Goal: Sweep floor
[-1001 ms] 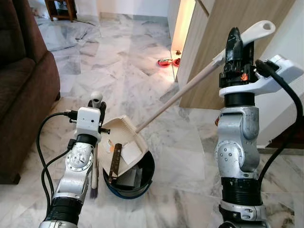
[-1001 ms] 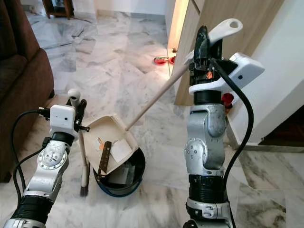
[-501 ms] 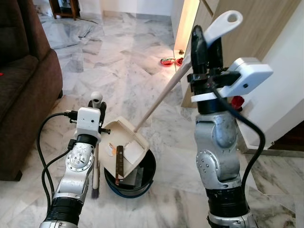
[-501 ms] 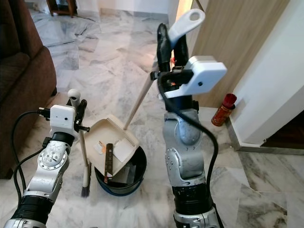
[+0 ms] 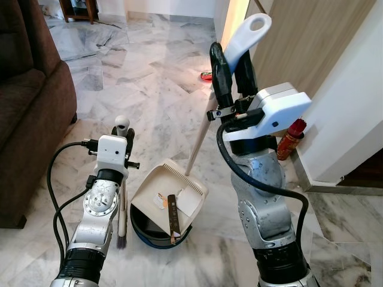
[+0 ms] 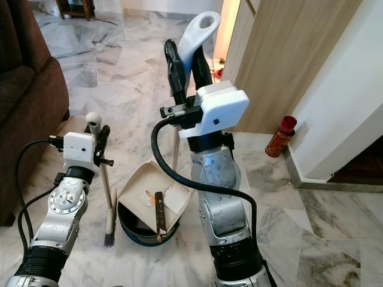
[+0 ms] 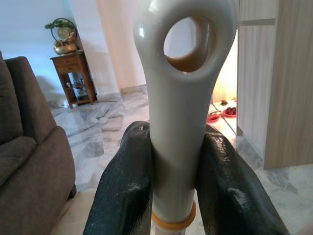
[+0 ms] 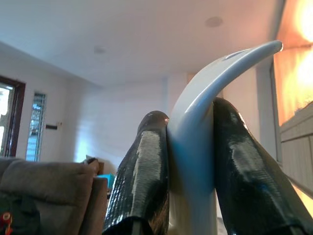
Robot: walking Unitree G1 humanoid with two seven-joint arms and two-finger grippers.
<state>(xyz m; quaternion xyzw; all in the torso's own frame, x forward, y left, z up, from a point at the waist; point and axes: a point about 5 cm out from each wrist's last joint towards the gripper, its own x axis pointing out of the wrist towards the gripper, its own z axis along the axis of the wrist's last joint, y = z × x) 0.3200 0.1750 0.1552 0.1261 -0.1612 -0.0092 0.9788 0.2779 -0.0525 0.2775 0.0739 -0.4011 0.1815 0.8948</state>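
My right gripper (image 5: 234, 70) is shut on the white looped grip (image 5: 246, 34) of a long-handled dustpan, held high at mid-view; in the right wrist view the fingers (image 8: 142, 176) clamp that grip (image 8: 193, 161). Its wooden pole (image 5: 197, 140) runs down almost upright to the cream dustpan (image 5: 152, 185), which rests over a dark blue bin (image 5: 152, 239). Paper scraps and a dark brown strip (image 5: 174, 214) lie in the pan. My left gripper (image 5: 123, 133) is shut on a small broom's handle (image 7: 181, 122), with the bristles (image 5: 120, 240) down on the marble floor left of the bin.
A brown sofa (image 5: 27, 95) stands close on the left. A wooden cabinet (image 5: 305, 42) and a white wall (image 5: 359, 101) close the right side, with a red spray can (image 5: 290, 139) at their foot. Red bowls (image 5: 206, 76) sit on the floor farther back.
My right arm has swung left and brought the dustpan's pole from a steep lean to nearly upright. The pan has dropped from a tilt to lying flatter over the bin. The left arm has held still.
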